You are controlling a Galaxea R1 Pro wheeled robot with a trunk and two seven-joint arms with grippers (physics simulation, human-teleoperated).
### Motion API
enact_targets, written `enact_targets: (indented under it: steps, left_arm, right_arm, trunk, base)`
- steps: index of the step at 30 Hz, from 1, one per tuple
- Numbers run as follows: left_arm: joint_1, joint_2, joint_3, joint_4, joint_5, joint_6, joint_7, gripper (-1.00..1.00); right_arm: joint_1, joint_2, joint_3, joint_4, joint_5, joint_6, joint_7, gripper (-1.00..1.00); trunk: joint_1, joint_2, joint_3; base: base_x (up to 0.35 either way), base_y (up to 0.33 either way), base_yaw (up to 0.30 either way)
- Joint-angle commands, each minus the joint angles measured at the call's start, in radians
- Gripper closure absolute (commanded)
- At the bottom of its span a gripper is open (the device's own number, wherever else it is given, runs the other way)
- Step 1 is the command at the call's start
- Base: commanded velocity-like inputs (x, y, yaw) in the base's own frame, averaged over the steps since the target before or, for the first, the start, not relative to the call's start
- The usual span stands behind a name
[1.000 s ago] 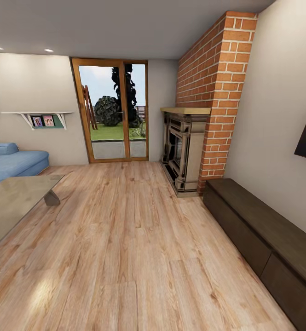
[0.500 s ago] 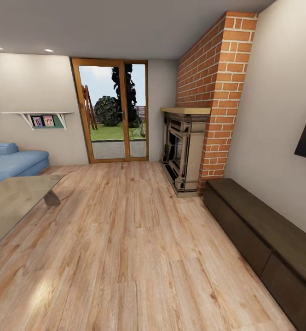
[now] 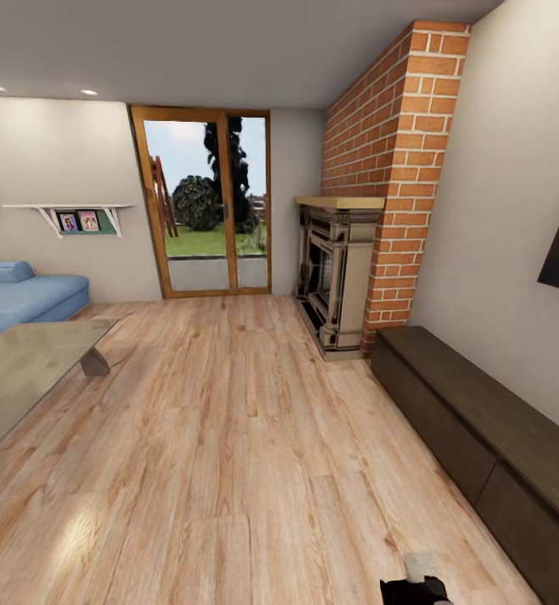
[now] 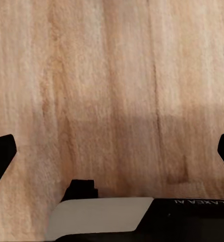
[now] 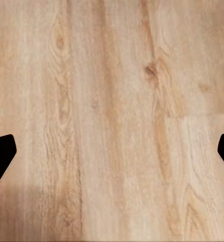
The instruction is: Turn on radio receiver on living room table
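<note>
Two grippers, left gripper [image 4: 112, 151] and right gripper [image 5: 112, 151], splayed wide, empty, over plank floor [image 3: 229, 437]. Search step: radio receiver unseen; table surface [image 3: 18, 370] lies far left. Turn toward it.

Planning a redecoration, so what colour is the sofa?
Blue; the sofa shows best in the head view.

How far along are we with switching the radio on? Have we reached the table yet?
Early stage. The robot is in the living room, with the coffee table in sight at the head view's left edge beside the blue sofa. No radio shows on the visible part. Both grippers hang open over the wood floor, holding nothing. Left: approach the table, find the radio, switch it on.
</note>
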Motion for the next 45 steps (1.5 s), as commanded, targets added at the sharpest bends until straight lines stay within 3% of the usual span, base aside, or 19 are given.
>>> enact_targets:
  steps: [1, 4, 8, 14, 34, 45]
  left_arm:
    - [0.000, 0.001, 0.001, -0.028, 0.000, 0.016, 0.005, -1.00]
    - [0.000, -0.002, 0.001, -0.062, 0.000, 0.009, 0.010, -1.00]
    - [0.000, -0.004, 0.001, -0.063, 0.001, -0.043, 0.010, -1.00]
    - [0.000, 0.001, 0.002, -0.062, -0.001, -0.054, 0.011, -1.00]
    - [0.000, 0.008, 0.007, -0.062, -0.004, -0.057, 0.014, -1.00]
    - [0.000, 0.035, 0.139, -0.062, -0.001, -0.058, 0.013, -1.00]
  right_arm:
    - [-0.016, 0.000, 0.000, -0.002, 0.007, 0.016, -0.001, -1.00]
    - [-0.038, 0.000, 0.001, -0.005, 0.034, 0.035, 0.002, -1.00]
    - [-0.043, 0.000, 0.011, -0.005, 0.046, 0.037, 0.006, -1.00]
    - [-0.044, 0.000, 0.031, -0.005, 0.055, 0.037, 0.008, -1.00]
    - [-0.044, 0.001, 0.034, -0.002, 0.086, 0.035, 0.006, -1.00]
    - [-0.044, 0.001, 0.038, 0.001, 0.086, 0.035, 0.006, -1.00]
  trunk:
    - [0.000, 0.000, 0.000]
    - [0.000, 0.000, 0.000]
    - [0.000, 0.000, 0.000]
    - [0.000, 0.000, 0.000]
    - [0.000, 0.000, 0.000]
    - [0.000, 0.000, 0.000]
  base:
    - [0.000, 0.000, 0.000]
    - [0.000, 0.000, 0.000]
    - [0.000, 0.000, 0.000]
    - [0.000, 0.000, 0.055]
    - [0.000, 0.000, 0.279]
    - [0.000, 0.000, 0.294]
